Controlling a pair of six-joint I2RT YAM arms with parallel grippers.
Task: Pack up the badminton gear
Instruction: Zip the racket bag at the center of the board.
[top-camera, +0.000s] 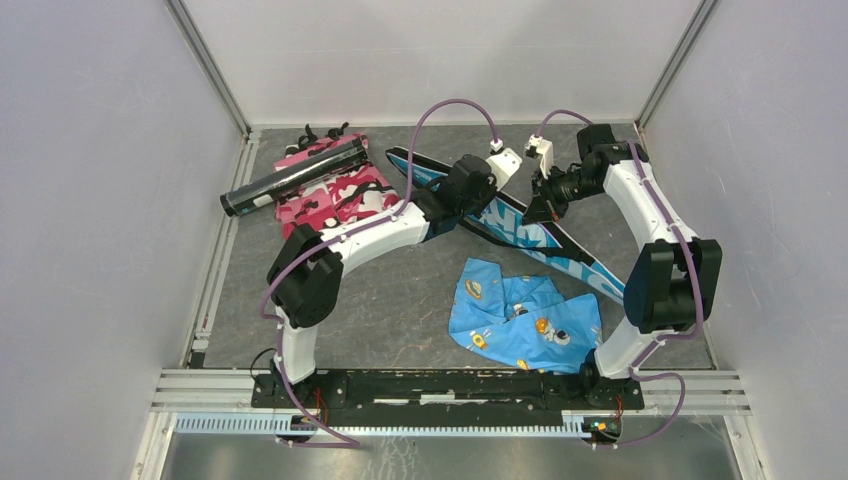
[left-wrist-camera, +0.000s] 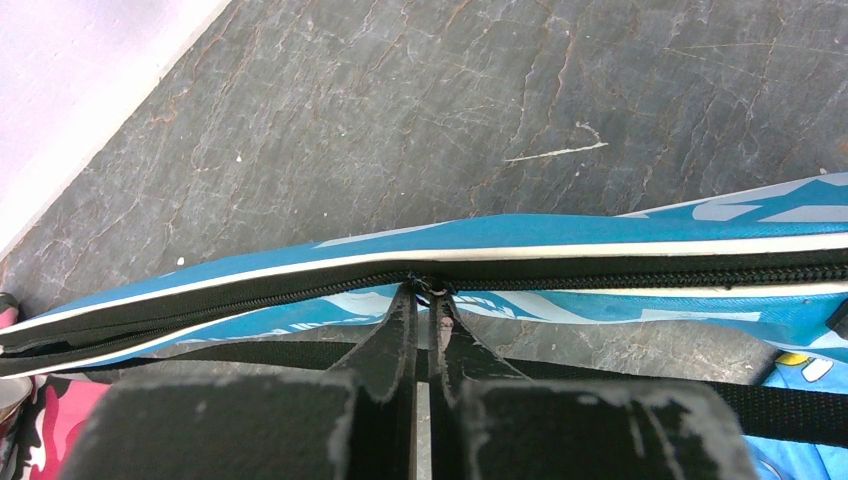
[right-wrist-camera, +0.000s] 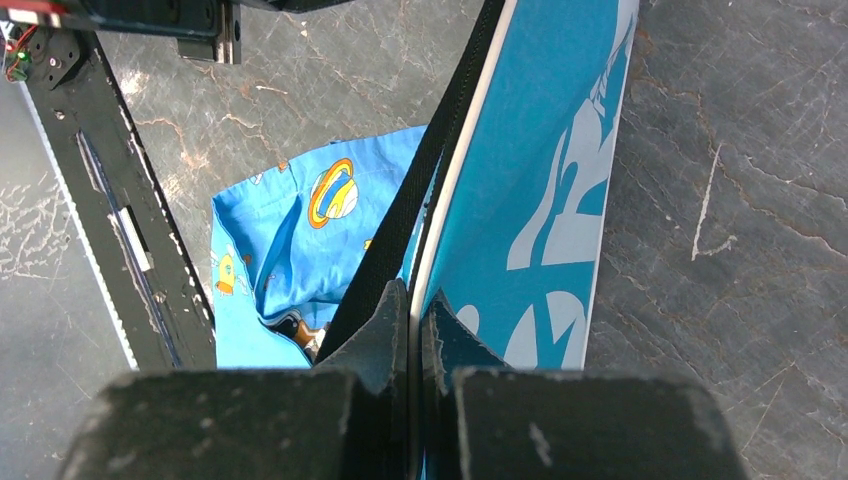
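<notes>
The blue "SPORT" racquet cover (top-camera: 520, 228) lies diagonally across the mat, lifted on edge between the arms. My left gripper (left-wrist-camera: 428, 296) is shut on the zipper pull (left-wrist-camera: 432, 290) of the cover's black zipper (left-wrist-camera: 640, 272). My right gripper (right-wrist-camera: 414, 300) is shut on the cover's white-piped edge (right-wrist-camera: 455, 170) and holds it up. In the top view the left gripper (top-camera: 497, 172) and right gripper (top-camera: 548, 203) sit close together over the cover. The black tube (top-camera: 292, 178) lies on the pink bag at the back left. Racquets and shuttlecocks are out of view.
The pink camouflage bag (top-camera: 330, 192) lies at the back left under the tube. The blue cartoon-print cloth (top-camera: 525, 322) lies crumpled at the front right, also in the right wrist view (right-wrist-camera: 290, 250). A black strap (left-wrist-camera: 800, 412) runs under the cover. Walls enclose the mat.
</notes>
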